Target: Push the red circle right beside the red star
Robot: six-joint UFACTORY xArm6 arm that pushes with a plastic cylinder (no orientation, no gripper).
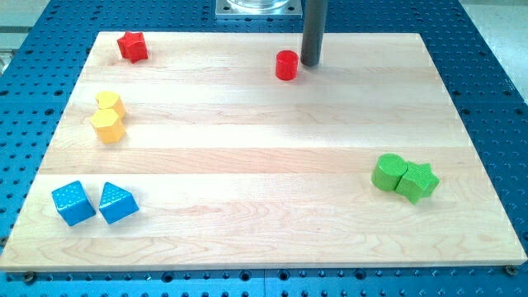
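Note:
The red circle (286,65) stands near the view's top, a little right of centre. My tip (310,63) is just to its right, close to it; I cannot tell if they touch. The red star (132,46) lies at the view's top left corner of the board, far to the left of the red circle.
Two yellow blocks (108,117) sit together at the view's left. A blue cube (73,203) and a blue triangle (118,203) lie at the bottom left. A green circle (387,172) and a green star (417,181) touch at the right. The wooden board (264,157) lies on a blue perforated table.

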